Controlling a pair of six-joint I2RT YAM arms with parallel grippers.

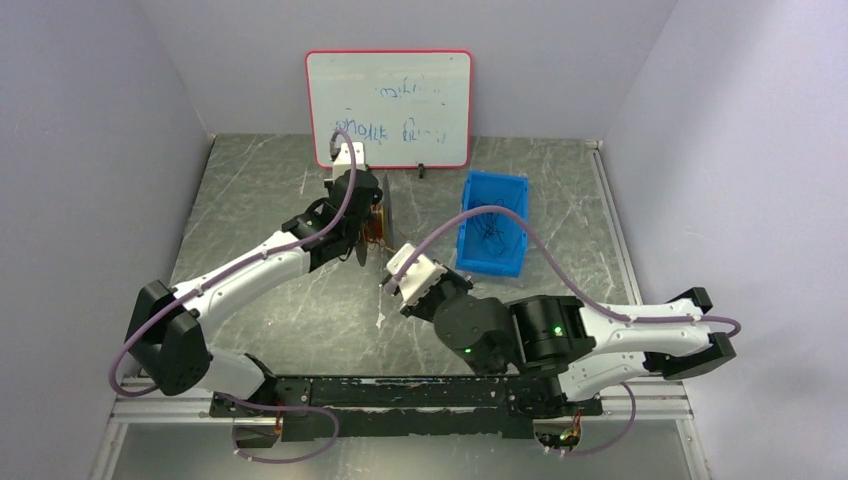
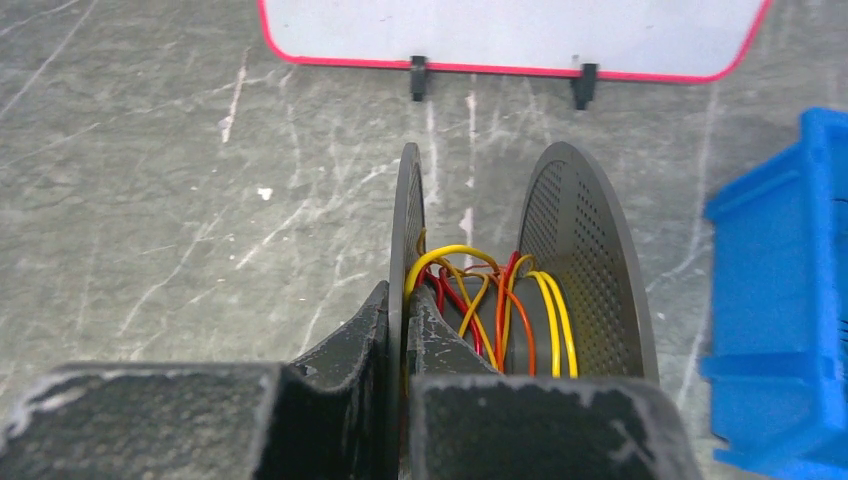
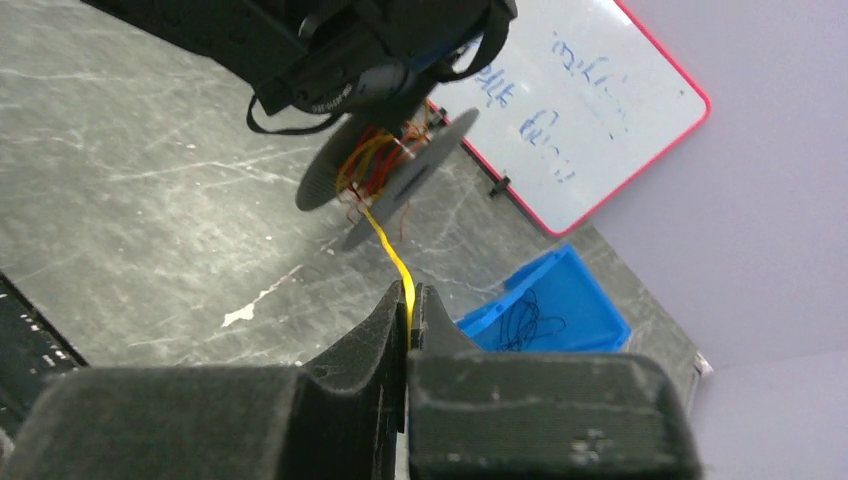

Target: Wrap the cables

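Observation:
A dark grey spool with two perforated flanges is held off the table, with yellow, orange and red cables wound loosely on its core. My left gripper is shut on the spool's left flange; in the top view the gripper holds the spool near the table's middle back. My right gripper is shut on a thin yellow cable that runs taut up to the spool. In the top view the right gripper sits just in front of the spool.
A blue bin holding thin dark wires stands right of the spool, and shows at the right edge of the left wrist view. A red-framed whiteboard stands at the back. White walls enclose the table.

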